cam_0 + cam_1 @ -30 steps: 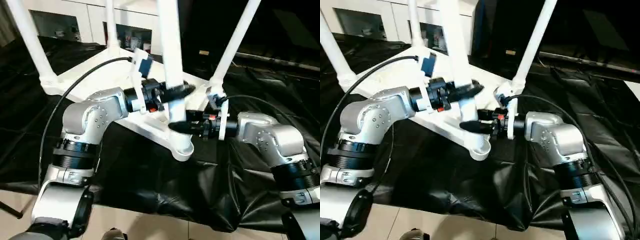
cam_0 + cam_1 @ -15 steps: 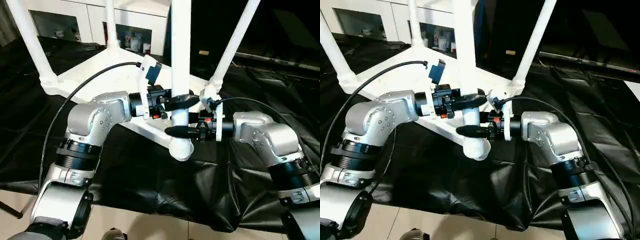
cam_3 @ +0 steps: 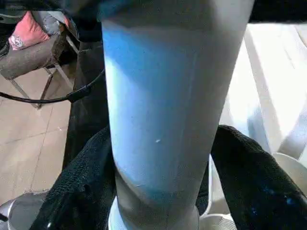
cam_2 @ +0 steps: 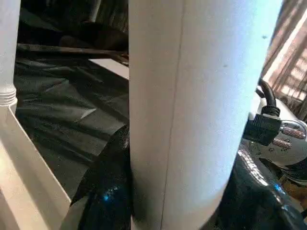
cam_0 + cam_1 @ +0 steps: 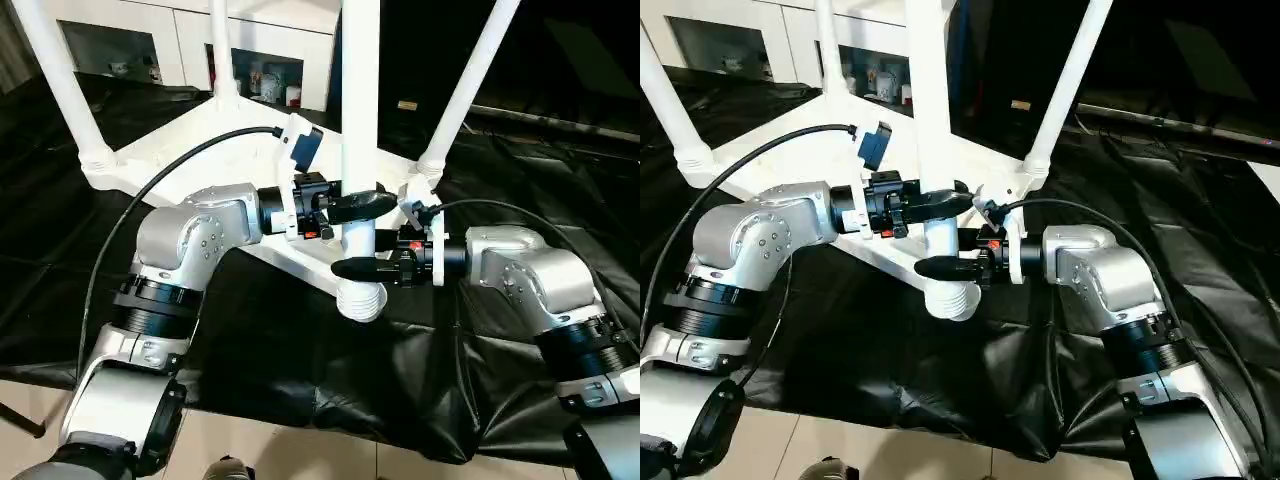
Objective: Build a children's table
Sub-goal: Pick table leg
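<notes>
Both black two-finger grippers, left (image 5: 358,205) & right (image 5: 352,268), clamp the upright white plastic tubular leg (image 5: 360,120) standing in near corner socket of upturned white table top (image 5: 160,160).

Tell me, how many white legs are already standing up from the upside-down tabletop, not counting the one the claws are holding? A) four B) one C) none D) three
D: three legs, far left, back and right, rise from the corners of the tabletop, while the left claw and right claw grip the fourth leg at the near corner.
</notes>
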